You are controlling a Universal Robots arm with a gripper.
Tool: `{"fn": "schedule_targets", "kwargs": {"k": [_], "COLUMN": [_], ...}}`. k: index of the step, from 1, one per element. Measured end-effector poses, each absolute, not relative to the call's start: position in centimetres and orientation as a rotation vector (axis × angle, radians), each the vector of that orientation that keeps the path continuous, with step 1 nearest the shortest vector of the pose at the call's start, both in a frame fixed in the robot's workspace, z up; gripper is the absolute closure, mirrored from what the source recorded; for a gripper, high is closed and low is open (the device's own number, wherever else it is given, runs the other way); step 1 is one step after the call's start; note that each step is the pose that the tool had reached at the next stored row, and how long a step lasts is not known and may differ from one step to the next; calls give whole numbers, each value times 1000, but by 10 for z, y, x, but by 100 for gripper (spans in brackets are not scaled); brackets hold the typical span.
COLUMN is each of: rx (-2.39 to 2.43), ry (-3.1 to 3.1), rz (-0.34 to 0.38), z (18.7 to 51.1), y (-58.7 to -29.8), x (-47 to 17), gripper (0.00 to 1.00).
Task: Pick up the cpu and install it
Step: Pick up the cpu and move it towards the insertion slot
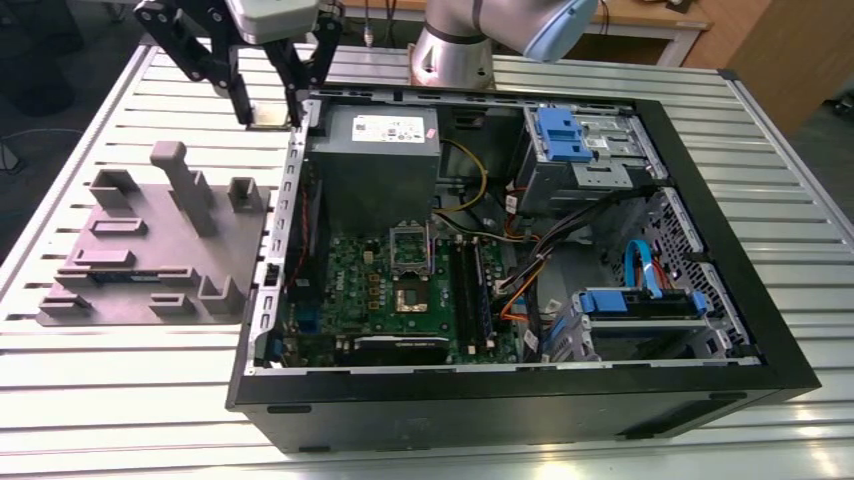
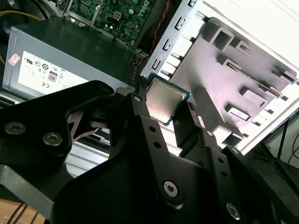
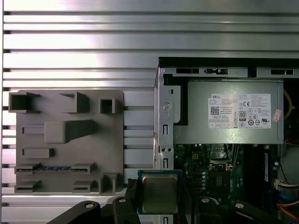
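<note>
The cpu is clamped flat between the fingers of the gripper. It is held in the air over the side wall of the computer case, between the grey holder tray and the power supply box.

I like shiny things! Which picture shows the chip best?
The first wrist view: the chip faces the camera, silver top flat on. The second wrist view shows it slanted, partly behind the hand. In the exterior view it is a tiny sliver.

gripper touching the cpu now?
Touching. In the second wrist view the gripper clamps the cpu, a finger pressed against each opposite edge.
</note>
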State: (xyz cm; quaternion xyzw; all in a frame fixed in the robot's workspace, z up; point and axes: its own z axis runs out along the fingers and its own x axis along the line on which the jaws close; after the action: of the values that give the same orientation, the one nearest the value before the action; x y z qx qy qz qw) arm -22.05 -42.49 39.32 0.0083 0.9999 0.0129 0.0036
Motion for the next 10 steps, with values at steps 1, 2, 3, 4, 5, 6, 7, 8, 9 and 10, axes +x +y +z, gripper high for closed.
{"fn": "schedule_targets", "kwargs": {"k": [1, 2, 3, 4, 5, 6, 7, 8, 9, 10], "rx": [26, 26, 26, 26, 26, 26, 26, 26, 26, 26], "ry": [3134, 3134, 3134, 3134, 3134, 3134, 3134, 3134, 3134, 3134], "rz": [40, 40, 40, 40, 40, 40, 40, 40, 40, 40], "z": [393, 393, 393, 393, 393, 393, 393, 393, 393, 393], "y": [-425, -425, -425, -425, -425, -425, -425, -425, -425, -425], "x": [-220, -220, -220, -220, -220, -220, -220, -219, -219, -218], "gripper": [53, 53, 53, 53, 53, 53, 53, 53, 53, 53]}}
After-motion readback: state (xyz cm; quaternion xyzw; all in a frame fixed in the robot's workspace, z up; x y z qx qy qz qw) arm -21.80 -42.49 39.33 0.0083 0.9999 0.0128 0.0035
